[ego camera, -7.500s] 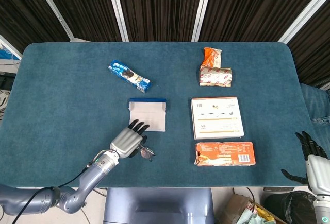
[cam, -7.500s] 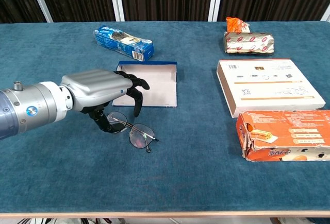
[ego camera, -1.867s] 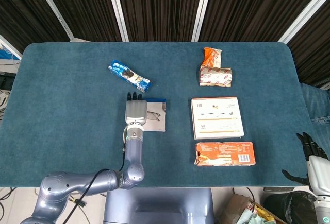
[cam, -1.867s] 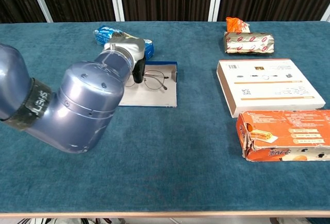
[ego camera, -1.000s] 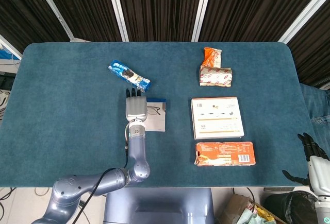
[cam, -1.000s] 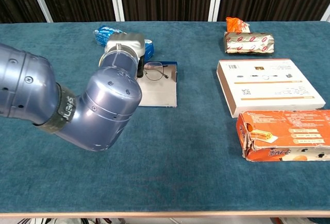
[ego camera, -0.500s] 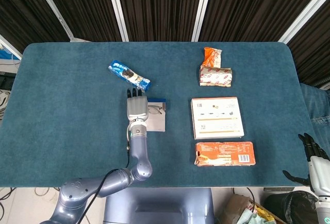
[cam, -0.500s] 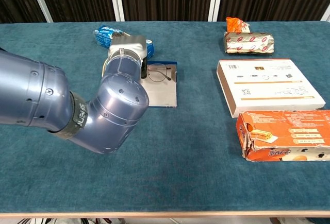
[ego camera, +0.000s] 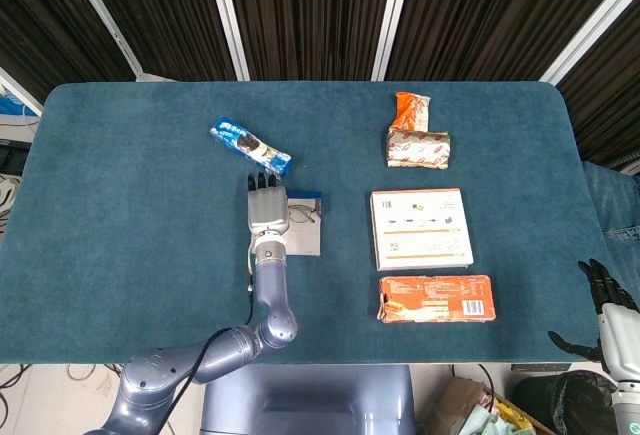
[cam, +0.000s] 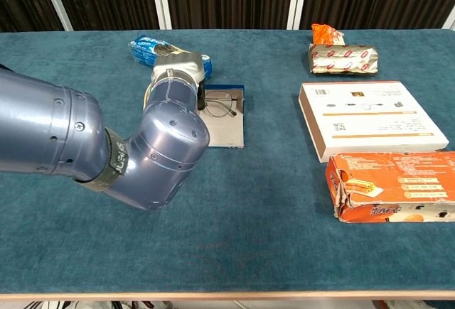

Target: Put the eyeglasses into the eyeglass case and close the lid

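The eyeglass case (ego camera: 303, 238) (cam: 226, 128) lies open near the table's middle, pale inside, with its blue lid edge (cam: 229, 87) at the far side. The thin-framed eyeglasses (ego camera: 303, 217) (cam: 221, 103) are over the far part of the case interior. My left hand (ego camera: 266, 209) (cam: 182, 67) is at the case's left side, its dark fingers (cam: 200, 101) holding the glasses' left end. The big blue forearm hides the case's left half in the chest view. My right hand (ego camera: 606, 306) hangs open beyond the table's near right corner.
A blue cookie pack (ego camera: 250, 148) (cam: 151, 49) lies just beyond my left hand. On the right are an orange snack bag (ego camera: 410, 109), a wrapped snack pack (ego camera: 418, 148), a white flat box (ego camera: 421, 227) and an orange box (ego camera: 436, 298).
My left hand lifted the glasses from the table in front of the case and carried them over the case. In the last second it crept slightly right and the glasses sank toward the case.
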{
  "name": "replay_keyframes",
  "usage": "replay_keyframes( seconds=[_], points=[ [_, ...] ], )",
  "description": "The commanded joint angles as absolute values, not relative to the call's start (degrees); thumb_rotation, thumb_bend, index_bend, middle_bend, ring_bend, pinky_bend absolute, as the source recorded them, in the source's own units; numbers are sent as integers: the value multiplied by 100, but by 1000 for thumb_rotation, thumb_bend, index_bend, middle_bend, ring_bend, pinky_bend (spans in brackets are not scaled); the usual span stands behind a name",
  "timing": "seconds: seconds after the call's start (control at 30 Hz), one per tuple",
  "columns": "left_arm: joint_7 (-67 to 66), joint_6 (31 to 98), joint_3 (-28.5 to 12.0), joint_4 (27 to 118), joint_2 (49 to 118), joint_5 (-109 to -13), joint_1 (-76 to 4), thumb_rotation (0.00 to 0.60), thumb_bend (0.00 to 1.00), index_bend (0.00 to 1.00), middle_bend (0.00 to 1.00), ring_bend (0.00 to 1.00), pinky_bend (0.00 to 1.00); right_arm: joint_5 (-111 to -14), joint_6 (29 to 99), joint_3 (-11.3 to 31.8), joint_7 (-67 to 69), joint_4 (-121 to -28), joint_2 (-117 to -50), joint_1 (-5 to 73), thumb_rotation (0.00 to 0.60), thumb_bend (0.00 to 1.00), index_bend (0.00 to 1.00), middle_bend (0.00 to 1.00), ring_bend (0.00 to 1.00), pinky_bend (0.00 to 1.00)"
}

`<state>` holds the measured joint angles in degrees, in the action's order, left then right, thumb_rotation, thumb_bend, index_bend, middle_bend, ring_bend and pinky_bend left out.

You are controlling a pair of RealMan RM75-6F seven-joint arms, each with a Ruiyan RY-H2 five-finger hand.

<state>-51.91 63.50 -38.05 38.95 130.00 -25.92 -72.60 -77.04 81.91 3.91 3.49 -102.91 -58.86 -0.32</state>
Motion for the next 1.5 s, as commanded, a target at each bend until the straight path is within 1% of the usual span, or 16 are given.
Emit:
replay_keyframes(
  seconds=[0.03,0.17,0.3,0.47,0.6,0.8,1.07,1.2,1.23,1.33,1.37,1.43,1.5],
  points=[
    [-5164,6356,-3773,3891,13000,-2603,-7268,600,460,538,146,0,0,-7705,8188,389,353,-10294,-5883,-33,600,204,77,36,124,161],
    [-5133,6346,-3764,3887,13000,-2592,-7274,600,455,465,144,0,0,-7706,8182,388,356,-10295,-5879,-31,600,204,77,36,124,161],
    [-5128,6340,-3746,3922,13000,-2584,-7278,600,454,368,140,0,0,-7704,8182,387,355,-10300,-5877,-32,600,205,77,36,124,161],
    [-5116,6418,-3732,4030,13000,-2628,-7261,600,455,323,133,0,0,-7708,8182,387,350,-10297,-5879,-31,600,204,78,36,124,161],
    [-5114,6622,-3620,4321,12938,-2838,-7136,600,454,328,132,0,0,-7708,8171,387,351,-10296,-5880,-25,600,205,78,37,124,161],
    [-5271,6949,-3464,5033,12690,-2996,-6822,600,454,332,129,0,0,-7719,8175,382,343,-10297,-5884,-25,600,206,78,37,124,161],
    [-5587,7403,-3216,6424,12049,-3189,-6329,600,455,338,129,0,0,-7711,8174,380,308,-10298,-5898,-24,600,209,79,37,124,161],
    [-5777,7582,-3059,6936,11678,-3319,-6140,600,454,326,134,0,5,-7696,8169,382,277,-10304,-5910,-20,600,210,79,37,124,161],
    [-5825,7606,-2992,7075,11572,-3349,-6078,600,454,316,136,0,20,-7685,8170,384,270,-10308,-5910,-21,600,209,79,37,124,161],
    [-5947,7537,-2768,7562,11266,-3334,-5870,600,455,271,169,1,150,-7659,8171,395,267,-10315,-5914,-22,600,209,79,37,124,161],
    [-5949,7505,-2711,7712,11183,-3328,-5808,600,455,253,190,15,200,-7653,8171,396,263,-10315,-5915,-22,600,210,79,37,124,161],
    [-5936,7420,-2538,8146,10936,-3320,-5634,600,457,222,234,67,292,-7645,8169,399,254,-10317,-5918,-20,600,211,79,37,124,161],
    [-5855,7342,-2404,8474,10745,-3357,-5502,600,463,179,307,175,421,-7642,8170,398,246,-10316,-5919,-21,600,212,79,37,124,161]
  ],
)
